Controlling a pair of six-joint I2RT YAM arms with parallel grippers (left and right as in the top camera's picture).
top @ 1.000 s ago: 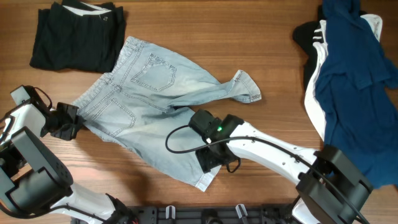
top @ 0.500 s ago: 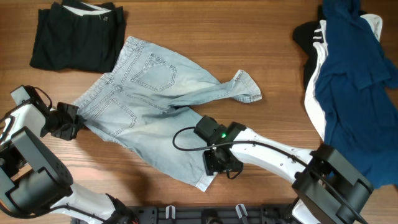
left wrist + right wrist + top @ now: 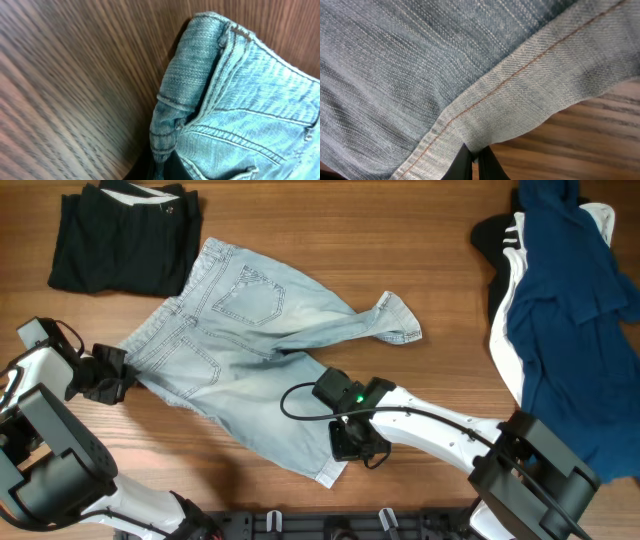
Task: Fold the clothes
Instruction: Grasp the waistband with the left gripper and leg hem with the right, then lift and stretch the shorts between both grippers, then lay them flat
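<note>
On the left-centre of the table (image 3: 400,240), the jeans (image 3: 235,350) lie back-side up, both stitched pockets showing. The waistband runs toward the left edge, one leg points at the near edge, and the other leg is folded across to the right.

Grip state:
- The left gripper (image 3: 118,375) sits at the waistband (image 3: 190,75) corner. In the left wrist view the band curls down into the dark jaws at the bottom of the frame, so it appears closed on that corner (only a sliver of the jaws shows).
- The right gripper (image 3: 345,448) is closed to a narrow slit on the hem (image 3: 530,85) of the near leg, with the stitched edge pinched between its fingers (image 3: 462,162).

Handling properties, as judged:
- Denim is soft and limp, yet heavier and stiffer than the navy garment (image 3: 565,310) heaped at the right.
- It is not fragile, and the coarse weave should resist slipping.
- Unsupported cloth will sag and drag on the wood.

Recommended hold points: the doubled, stitched edges (waistband and hem), which are thick and will not stretch.

The folded black garment (image 3: 125,240) lies at the far left, just beside the waistband.
</note>
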